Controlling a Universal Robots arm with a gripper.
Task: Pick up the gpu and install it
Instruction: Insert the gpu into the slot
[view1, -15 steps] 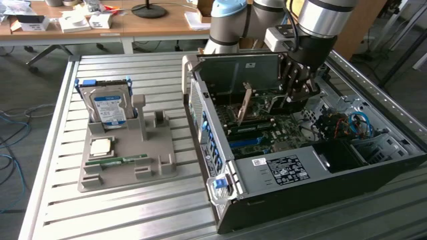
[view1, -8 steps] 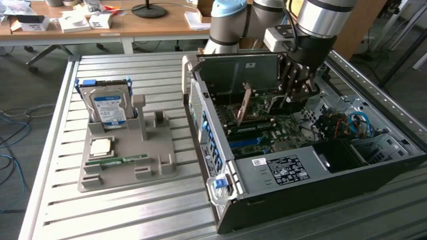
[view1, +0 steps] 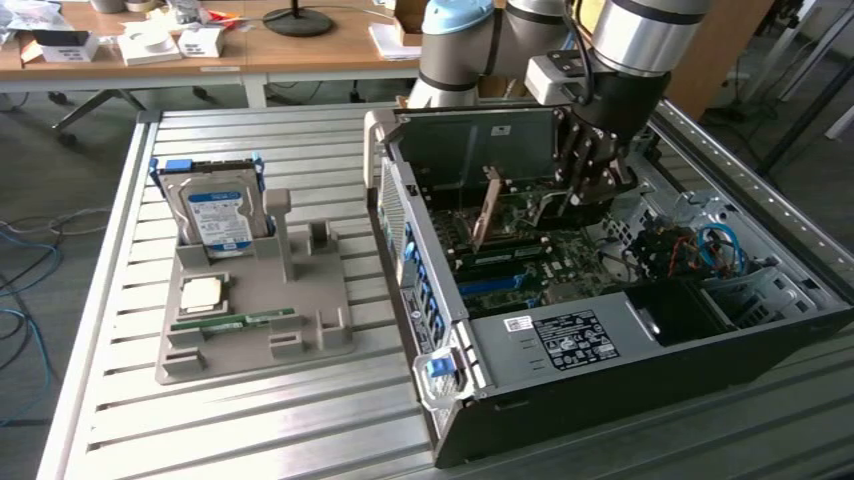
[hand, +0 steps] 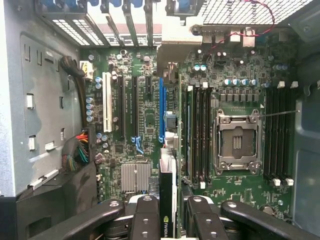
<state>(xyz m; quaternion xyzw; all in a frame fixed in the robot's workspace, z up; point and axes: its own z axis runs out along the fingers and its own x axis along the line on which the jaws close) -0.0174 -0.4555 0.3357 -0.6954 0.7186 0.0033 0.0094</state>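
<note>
The gpu (hand: 168, 195) is a thin dark card seen edge-on, with a green logo on its edge. My gripper (hand: 168, 215) is shut on it, one black finger (hand: 145, 217) on each side. The card runs from the fingers toward the case's rear wall and hangs over the blue slot (hand: 161, 107) on the green motherboard (hand: 145, 125); whether it touches the slot I cannot tell. In the exterior view my gripper (view1: 587, 190) reaches down into the open computer case (view1: 561, 340), and the gpu (view1: 490, 208) stands on edge toward the exterior view's left of the fingers.
A grey holder (view1: 254, 345) at the exterior view's left carries a hard drive (view1: 214, 215), a processor chip (view1: 203, 292) and a green memory stick (view1: 247, 322). Inside the case are the empty processor socket (hand: 236, 141), memory slots (hand: 200, 135), a heat sink (hand: 135, 176) and cable bundles (hand: 77, 150).
</note>
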